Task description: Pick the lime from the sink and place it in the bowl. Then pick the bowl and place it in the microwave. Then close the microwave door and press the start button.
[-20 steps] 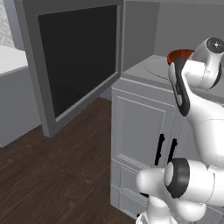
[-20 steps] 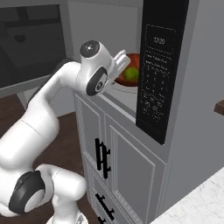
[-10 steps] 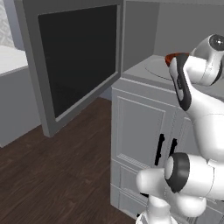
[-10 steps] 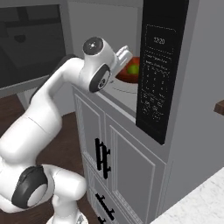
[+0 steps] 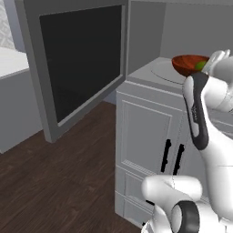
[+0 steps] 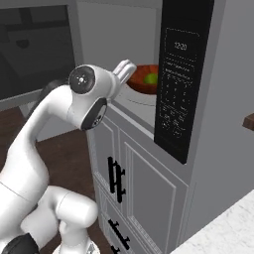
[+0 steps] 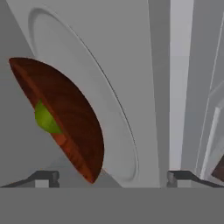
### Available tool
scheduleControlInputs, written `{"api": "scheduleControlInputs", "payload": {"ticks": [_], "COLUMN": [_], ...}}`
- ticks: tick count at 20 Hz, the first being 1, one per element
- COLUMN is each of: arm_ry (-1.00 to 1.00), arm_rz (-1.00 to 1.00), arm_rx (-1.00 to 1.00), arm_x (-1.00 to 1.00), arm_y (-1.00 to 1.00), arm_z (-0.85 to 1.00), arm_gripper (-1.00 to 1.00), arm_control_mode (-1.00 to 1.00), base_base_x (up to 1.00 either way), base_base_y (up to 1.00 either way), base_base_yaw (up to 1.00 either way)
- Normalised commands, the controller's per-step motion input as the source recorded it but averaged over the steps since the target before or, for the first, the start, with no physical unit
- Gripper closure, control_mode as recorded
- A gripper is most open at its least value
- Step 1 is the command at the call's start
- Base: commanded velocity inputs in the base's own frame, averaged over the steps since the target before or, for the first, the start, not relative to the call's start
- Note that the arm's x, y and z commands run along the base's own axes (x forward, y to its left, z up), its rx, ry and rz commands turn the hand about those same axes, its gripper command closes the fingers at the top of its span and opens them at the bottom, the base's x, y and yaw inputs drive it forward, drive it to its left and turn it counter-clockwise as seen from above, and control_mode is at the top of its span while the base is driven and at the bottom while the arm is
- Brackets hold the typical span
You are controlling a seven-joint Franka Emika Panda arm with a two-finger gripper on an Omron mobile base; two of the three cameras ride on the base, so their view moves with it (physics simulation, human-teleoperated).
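Grey kitchen cabinetry surrounds the open microwave (image 6: 184, 74), whose pale interior floor carries the round glass turntable (image 7: 109, 109).

The end effector (image 7: 113, 177) stands with its jaws spread wide and nothing between them; its two dark tips sit well apart at the bottom of the hand view. The bowl (image 7: 65, 113) lies just ahead of the end effector and toward its left tip, resting around the middle of the turntable. The lime (image 7: 46, 118) sits inside the bowl, against the wall farther from the end effector's centre line. From the right base camera the bowl shows just beyond the wrist, within the microwave mouth.

Judging from this, the bowl is delivered and the next work is to back out and shut the door. The main risk is nearest: the left tip is close to the bowl's rim, so a sideways or tilted retreat could clip it, tipping it or rolling the lime out. Farther off, the microwave door (image 5: 77, 68) stands swung wide to the side; a push while the arm or the bowl overhangs the opening would jam it.
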Motion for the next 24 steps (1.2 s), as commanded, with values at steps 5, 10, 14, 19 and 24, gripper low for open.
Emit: {"api": "scheduleControlInputs", "payload": {"ticks": [5,10,14,19,24], "arm_ry": [0.00,0.00,-0.08,-0.09,-0.04], "arm_rz": [0.00,0.00,-0.01,-0.06,-0.11], "arm_rx": [-0.04,-0.08,-0.05,-0.01,-0.01], "arm_x": [-1.00,-1.00,-1.00,-1.00,-0.97], "arm_y": [0.25,0.34,0.37,0.51,0.74], "arm_z": [0.24,0.07,0.00,0.00,0.00], "arm_gripper": [-1.00,-1.00,-1.00,-1.00,-1.00], "arm_control_mode": [-1.00,-1.00,-1.00,-1.00,-1.00], "base_base_x": [0.00,0.00,0.00,0.00,0.00], "base_base_y": [0.00,0.00,0.00,0.00,0.00], "base_base_yaw": [0.00,0.00,0.00,0.00,0.00]}}
